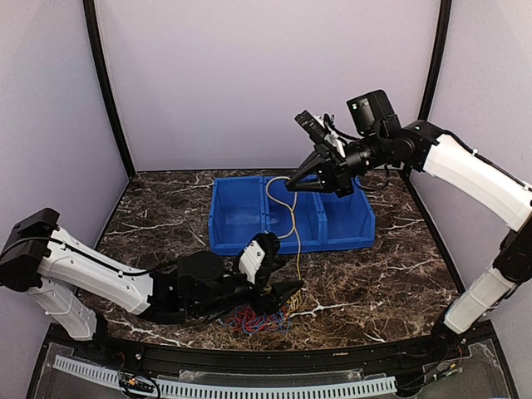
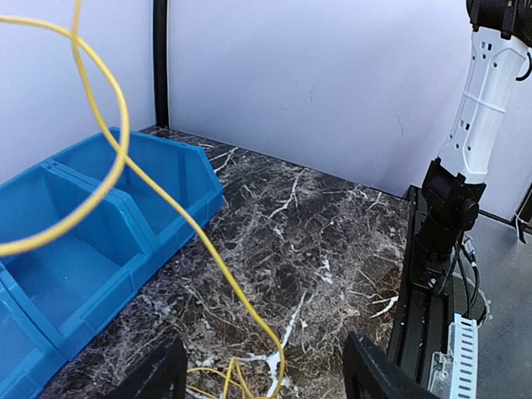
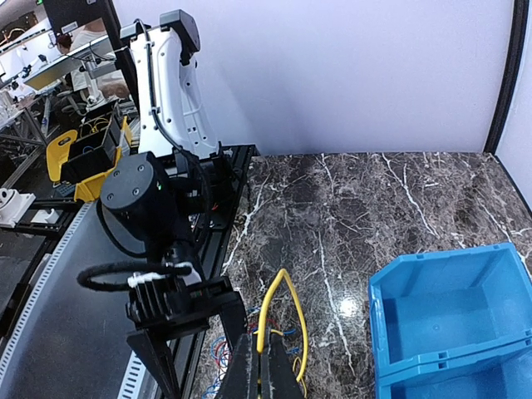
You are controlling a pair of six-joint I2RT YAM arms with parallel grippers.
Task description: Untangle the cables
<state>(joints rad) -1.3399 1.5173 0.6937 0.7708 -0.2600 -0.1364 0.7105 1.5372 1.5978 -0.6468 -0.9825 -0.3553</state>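
One long, thin yellow cable (image 2: 125, 137) is partway out of the pile! My right gripper (image 1: 293, 182) is clamped tight on it, raised above the row of blue plastic bins (image 1: 224, 224). From there the wire hangs in a loop down to the tangled bundle of red, blue and yellow-tan wire loops (image 1: 253, 320), which lies on the dark marble tabletop (image 1: 374, 283) near the front edge. Its lower end looks caught in that knot, so I reckon no strand is free yet. My left gripper (image 1: 287, 293) hovers well above the bundle, fingers spread wide and gripping nothing, with the yellow line running between them. Early days: nearly the whole tangle is left to pull apart.
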